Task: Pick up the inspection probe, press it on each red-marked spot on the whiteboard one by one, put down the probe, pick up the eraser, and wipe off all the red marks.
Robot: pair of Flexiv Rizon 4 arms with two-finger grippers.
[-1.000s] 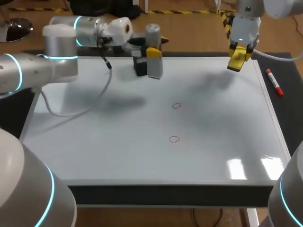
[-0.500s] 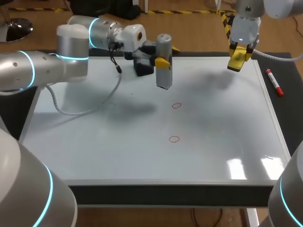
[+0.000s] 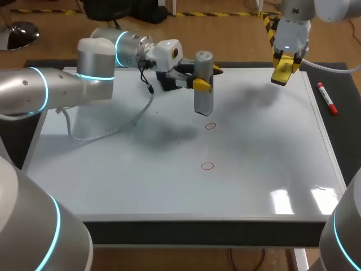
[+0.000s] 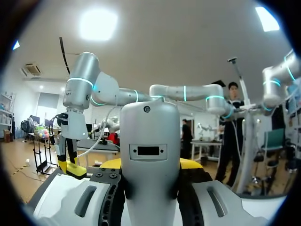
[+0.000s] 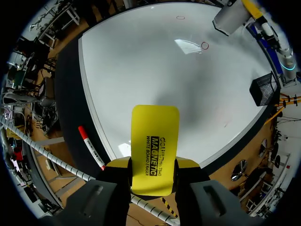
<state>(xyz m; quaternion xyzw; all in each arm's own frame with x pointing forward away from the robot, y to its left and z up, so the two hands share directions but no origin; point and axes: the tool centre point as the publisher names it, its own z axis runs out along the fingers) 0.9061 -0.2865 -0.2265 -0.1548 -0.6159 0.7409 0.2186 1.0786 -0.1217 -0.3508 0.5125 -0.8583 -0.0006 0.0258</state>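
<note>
On your whiteboard (image 3: 113,169) sit a nearer red circle (image 3: 207,166) and a farther red circle (image 3: 210,126). Just beyond the latter, your left gripper (image 3: 201,84) pinches the upright inspection probe (image 3: 203,101). Over the far right corner, your right gripper (image 3: 284,70) clamps the yellow eraser (image 5: 154,146).

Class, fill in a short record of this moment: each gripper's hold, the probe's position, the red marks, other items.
left gripper: shut on the upright grey cylindrical inspection probe
red marks: two small red circles, unwiped
probe position: over the whiteboard, lower end beside the farther circle; contact unclear
right gripper: shut on the yellow rectangular eraser, above the board's far right corner
other: red marker pen on the dark mat beside the board
</note>
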